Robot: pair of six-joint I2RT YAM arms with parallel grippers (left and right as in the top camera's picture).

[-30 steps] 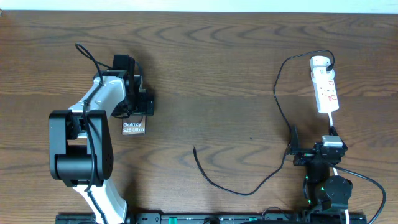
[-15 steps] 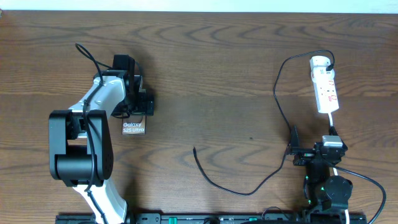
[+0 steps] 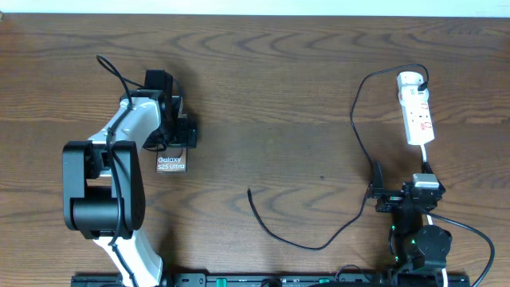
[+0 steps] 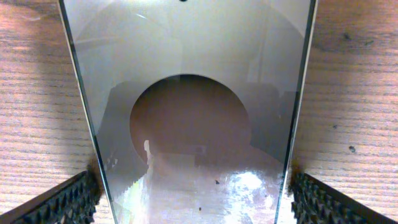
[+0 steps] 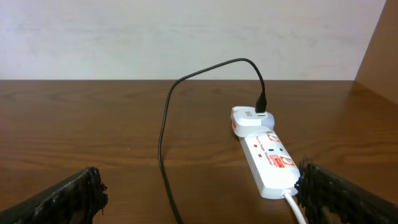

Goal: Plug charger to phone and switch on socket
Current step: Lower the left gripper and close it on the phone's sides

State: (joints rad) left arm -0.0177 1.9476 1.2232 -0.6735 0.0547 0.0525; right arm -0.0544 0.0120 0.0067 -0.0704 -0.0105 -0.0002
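The phone point(image 3: 171, 164) lies flat on the table at the left, its "Galaxy" lettering facing up. My left gripper point(image 3: 180, 134) sits low over its far end. In the left wrist view the glossy phone point(image 4: 186, 93) fills the gap between the two fingers of my left gripper point(image 4: 194, 199), with a thin dark gap at each edge. The charger cable point(image 3: 295, 239) runs from the socket point(image 3: 417, 114) down and left to its free tip point(image 3: 249, 191). My right gripper point(image 3: 398, 198) is open and empty, and its wrist view shows the socket point(image 5: 267, 155) and the cable point(image 5: 165, 124) ahead.
A thicker white cord point(image 3: 426, 159) leaves the socket's near end toward the right arm's base point(image 3: 418, 243). The left arm's black base point(image 3: 178, 280) stands at the front left. The table's far edge meets a white wall point(image 5: 186, 37).
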